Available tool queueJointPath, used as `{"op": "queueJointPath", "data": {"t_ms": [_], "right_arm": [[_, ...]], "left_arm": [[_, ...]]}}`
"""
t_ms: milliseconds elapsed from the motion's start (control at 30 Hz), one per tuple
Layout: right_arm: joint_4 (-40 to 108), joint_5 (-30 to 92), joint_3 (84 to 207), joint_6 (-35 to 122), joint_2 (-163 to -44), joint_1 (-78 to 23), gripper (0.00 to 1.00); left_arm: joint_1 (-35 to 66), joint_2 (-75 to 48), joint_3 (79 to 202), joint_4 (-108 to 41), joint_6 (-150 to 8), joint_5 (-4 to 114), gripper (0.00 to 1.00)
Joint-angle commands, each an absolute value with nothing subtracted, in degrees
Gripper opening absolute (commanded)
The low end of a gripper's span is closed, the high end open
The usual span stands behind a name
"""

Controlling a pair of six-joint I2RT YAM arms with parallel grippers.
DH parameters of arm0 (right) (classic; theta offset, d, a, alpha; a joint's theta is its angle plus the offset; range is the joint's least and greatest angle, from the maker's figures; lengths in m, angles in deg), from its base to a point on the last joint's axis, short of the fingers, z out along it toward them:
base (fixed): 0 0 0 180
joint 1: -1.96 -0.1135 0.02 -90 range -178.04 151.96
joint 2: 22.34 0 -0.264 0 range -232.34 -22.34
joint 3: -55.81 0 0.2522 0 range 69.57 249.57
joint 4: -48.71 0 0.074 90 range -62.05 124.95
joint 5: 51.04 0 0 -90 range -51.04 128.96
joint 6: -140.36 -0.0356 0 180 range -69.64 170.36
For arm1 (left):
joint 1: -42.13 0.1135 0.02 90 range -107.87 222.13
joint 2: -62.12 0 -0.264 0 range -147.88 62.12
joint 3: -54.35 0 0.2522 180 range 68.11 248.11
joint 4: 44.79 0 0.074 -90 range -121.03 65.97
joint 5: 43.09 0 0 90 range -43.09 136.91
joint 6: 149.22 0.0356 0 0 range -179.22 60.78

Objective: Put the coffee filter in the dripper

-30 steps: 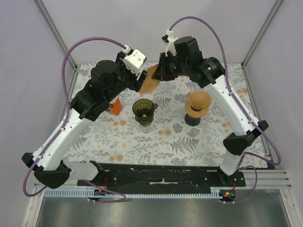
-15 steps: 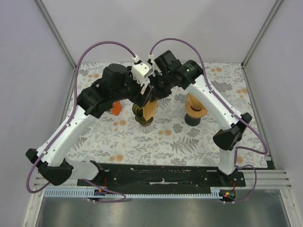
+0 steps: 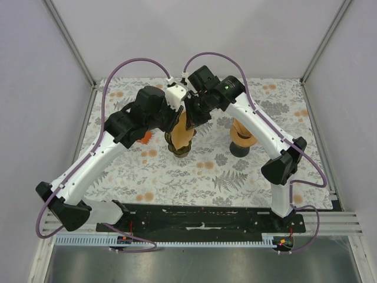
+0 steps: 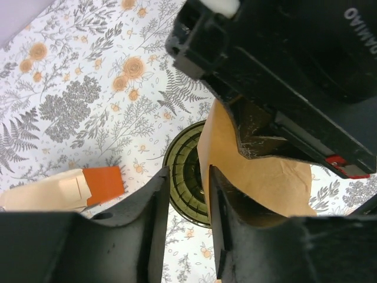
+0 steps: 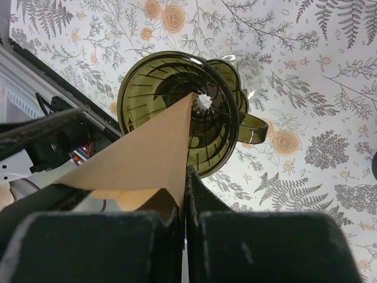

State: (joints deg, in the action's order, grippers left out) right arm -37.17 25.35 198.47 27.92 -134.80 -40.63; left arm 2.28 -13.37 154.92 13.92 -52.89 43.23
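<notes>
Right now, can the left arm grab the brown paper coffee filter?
Probably yes: the left gripper sits open right beside the brown paper coffee filter, which the right gripper pinches over the green ribbed dripper; nothing lies between.

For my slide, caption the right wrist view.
Right gripper pinching a brown paper filter, tip pointing into the olive-green dripper below.

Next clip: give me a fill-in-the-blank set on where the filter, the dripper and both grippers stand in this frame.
The filter is pinched by the right gripper, whose jaws are ____.
Its tip points into the dripper, which is see-through and ____ in colour.
The left gripper holds nothing; its jaws are ____.
The spare filters sit on a ____ stand.
Missing words: shut, green, open, black.
</notes>
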Motion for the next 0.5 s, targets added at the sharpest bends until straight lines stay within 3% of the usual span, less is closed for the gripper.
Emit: {"op": "queueJointPath", "data": {"t_ms": [0,133,267,467], "right_arm": [[-36.8,23.1,198.5,28.1,-134.9,-40.3,0.00],[-34.3,20.8,198.3,28.3,-135.1,-39.8,0.00],[-33.5,19.8,198.9,28.9,-135.5,-39.0,0.10],[-32.6,20.5,199.8,30.1,-133.6,-37.9,0.44]], "left_arm": [[3.3,-12.9,154.6,14.4,-53.2,41.8,0.32],[5.5,-14.0,154.4,16.2,-54.1,42.3,0.14],[7.8,-15.3,154.0,18.6,-56.1,46.1,0.08],[8.9,-17.1,156.2,20.8,-58.6,49.8,0.02]]}}
